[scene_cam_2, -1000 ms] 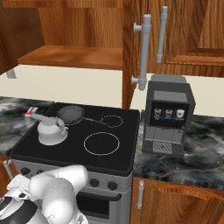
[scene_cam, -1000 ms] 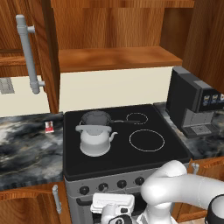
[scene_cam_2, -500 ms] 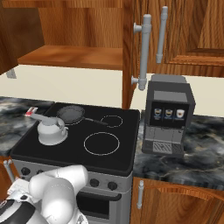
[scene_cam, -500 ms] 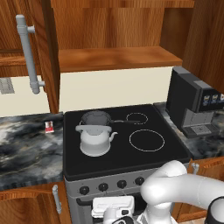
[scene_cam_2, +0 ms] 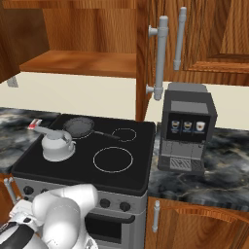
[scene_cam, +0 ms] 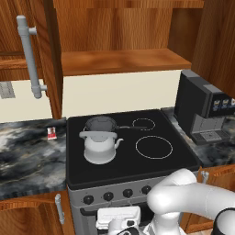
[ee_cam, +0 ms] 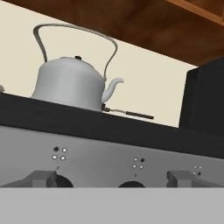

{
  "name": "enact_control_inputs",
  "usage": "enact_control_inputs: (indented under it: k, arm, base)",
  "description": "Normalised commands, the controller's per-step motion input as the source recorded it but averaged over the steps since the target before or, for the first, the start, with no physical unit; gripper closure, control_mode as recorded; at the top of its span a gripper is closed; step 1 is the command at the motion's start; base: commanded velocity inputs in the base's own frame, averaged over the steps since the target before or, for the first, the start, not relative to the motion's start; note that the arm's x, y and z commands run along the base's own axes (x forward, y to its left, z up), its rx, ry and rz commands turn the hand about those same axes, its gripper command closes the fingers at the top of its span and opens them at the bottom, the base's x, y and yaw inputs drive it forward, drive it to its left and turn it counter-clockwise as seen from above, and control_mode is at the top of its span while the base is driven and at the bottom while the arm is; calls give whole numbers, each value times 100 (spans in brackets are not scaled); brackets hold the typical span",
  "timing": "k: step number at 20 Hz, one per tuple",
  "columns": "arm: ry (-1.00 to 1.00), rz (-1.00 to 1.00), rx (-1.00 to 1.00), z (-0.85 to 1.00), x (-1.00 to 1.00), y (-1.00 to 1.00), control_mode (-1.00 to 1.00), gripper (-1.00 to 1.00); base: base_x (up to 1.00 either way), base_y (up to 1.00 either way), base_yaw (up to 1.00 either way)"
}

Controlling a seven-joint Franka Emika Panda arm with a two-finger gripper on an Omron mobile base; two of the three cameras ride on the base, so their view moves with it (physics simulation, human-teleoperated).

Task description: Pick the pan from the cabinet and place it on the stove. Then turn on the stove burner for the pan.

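Low before the stove's knob row, the gripper is being held with jaws spread wide, gripping nothing. Behind the white kettle, the pan is sitting on the back-left cooktop, beneath the open cabinet.

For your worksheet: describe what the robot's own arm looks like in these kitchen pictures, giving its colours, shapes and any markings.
The arm is glossy white, built of thick rounded tube segments with bulbous elbows. A dark joint ring caps one end. The boxy white hand has dark parts. No cables or markings show.
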Motion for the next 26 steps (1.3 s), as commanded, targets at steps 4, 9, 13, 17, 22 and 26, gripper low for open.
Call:
enact_control_inputs:
  k: [4, 9, 13, 17, 22, 26]
  arm:
    - [-2, 5, 15, -8, 13, -12, -100, -100]
    - [-1, 4, 15, -7, 17, -15, -100, -100]
    - [0, 3, 16, -5, 20, -14, -100, -100]
    - [-1, 5, 14, -3, 17, -9, -100, -100]
    - [-1, 6, 13, -5, 11, -4, -100, -100]
    - [-2, 6, 12, -14, 8, -6, -100, -100]
  base:
    - [0, 0, 0]
    - [0, 0, 0]
    - [0, 0, 0]
    - [0, 0, 0]
    - [0, 0, 0]
    - [0, 0, 0]
